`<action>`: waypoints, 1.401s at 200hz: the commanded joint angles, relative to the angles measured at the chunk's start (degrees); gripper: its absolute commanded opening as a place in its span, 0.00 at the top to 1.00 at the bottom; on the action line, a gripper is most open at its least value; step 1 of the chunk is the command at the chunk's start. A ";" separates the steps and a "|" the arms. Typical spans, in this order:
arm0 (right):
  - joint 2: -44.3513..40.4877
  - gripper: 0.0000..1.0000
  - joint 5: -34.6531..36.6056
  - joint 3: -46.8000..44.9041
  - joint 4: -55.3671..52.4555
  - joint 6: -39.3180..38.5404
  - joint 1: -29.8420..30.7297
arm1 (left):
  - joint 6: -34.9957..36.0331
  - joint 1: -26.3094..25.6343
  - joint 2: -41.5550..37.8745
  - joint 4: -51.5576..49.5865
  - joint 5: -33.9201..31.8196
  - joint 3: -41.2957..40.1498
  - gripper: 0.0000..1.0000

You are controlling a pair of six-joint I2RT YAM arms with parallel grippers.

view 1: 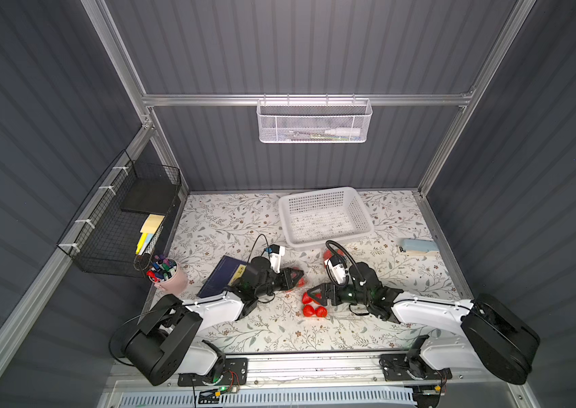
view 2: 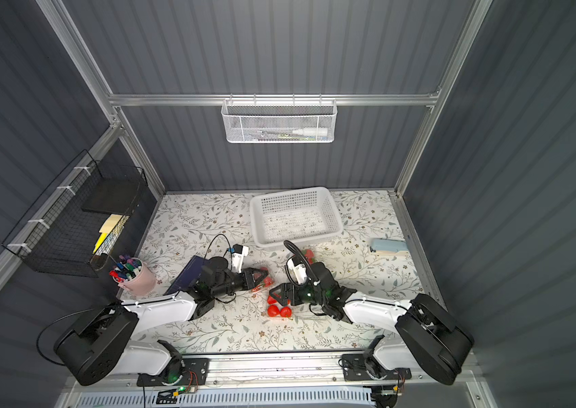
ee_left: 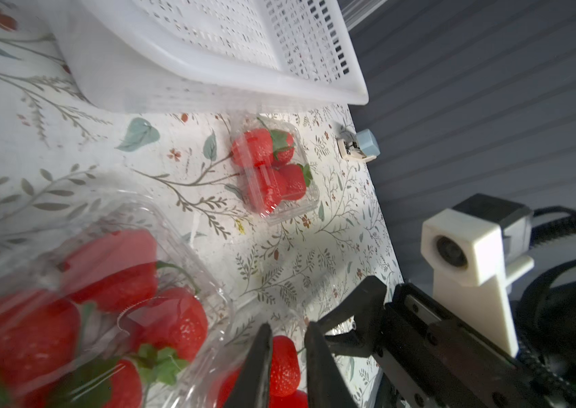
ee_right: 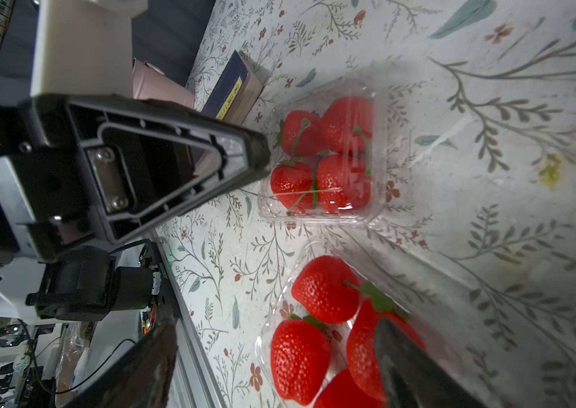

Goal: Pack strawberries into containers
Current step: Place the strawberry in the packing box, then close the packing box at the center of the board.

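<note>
three clear clamshell containers (ee_right: 314,218) sit close together, each holding red strawberries (ee_right: 325,289).

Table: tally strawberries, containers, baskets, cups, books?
Strawberries: 12, four per container
Containers: 3
Basket: 1
Cup: 1
Book: 1
Total: 18
</note>
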 commanded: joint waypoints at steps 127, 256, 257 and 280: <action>-33.07 0.58 20.74 0.64 -58.91 3.82 -6.97 | 4.59 -1.22 -10.20 -22.24 -8.14 1.22 0.87; -35.91 0.67 15.57 -8.20 -56.66 7.20 -25.03 | -0.78 -5.35 -11.77 -14.56 -3.12 -6.91 0.73; -35.84 0.67 15.48 -8.34 -56.44 7.16 -25.23 | -0.87 -5.44 -11.71 -14.31 -3.00 -7.00 0.72; -32.37 0.68 12.66 -9.75 -52.68 6.78 -28.55 | -1.42 -7.12 -8.65 -10.77 -2.56 -7.44 0.72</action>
